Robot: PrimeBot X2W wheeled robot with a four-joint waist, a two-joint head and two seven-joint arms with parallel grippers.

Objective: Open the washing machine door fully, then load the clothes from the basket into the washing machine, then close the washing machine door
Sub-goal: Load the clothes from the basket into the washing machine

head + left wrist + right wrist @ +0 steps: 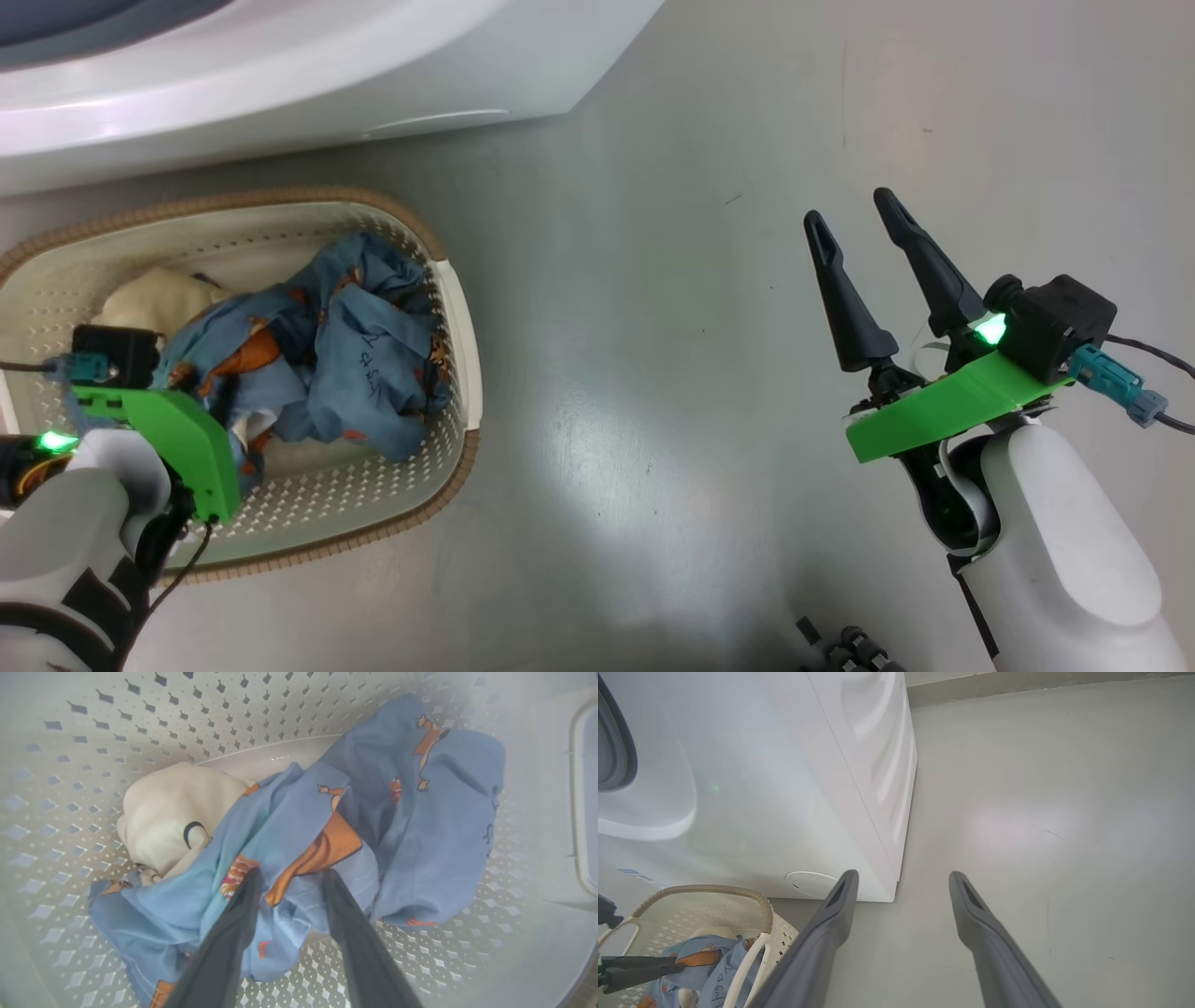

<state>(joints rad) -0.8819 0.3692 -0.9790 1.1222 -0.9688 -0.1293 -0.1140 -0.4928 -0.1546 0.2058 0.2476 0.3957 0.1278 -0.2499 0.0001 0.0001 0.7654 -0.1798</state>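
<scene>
**Loading step: first handful in the basket**

I am on the loading step. My left gripper (290,881) is down inside the small cream-white perforated plastic basket with the brown woven-look rim (308,509), at the lower left of the head view. Its two dark fingers stand apart on either side of a fold of the light blue bear-print clothes (355,345). I cannot tell whether they already pinch it. A bundle of cream-white cloth (163,807) lies at the left of the wrist view, touching the blue heap.

My right gripper (850,210) hangs at the right of the head view, fingers spread, holding nothing.

The next move, as I judge it, calls for a firm pinch, a lift clear of the basket's rim, then a carry to the big white boxy washing machine (280,84) at the top left. I cannot tell how the door stands.

The basket sits on a smooth grey floor (653,373), just beside the machine. The floor is glossy, with a pale glare.
</scene>
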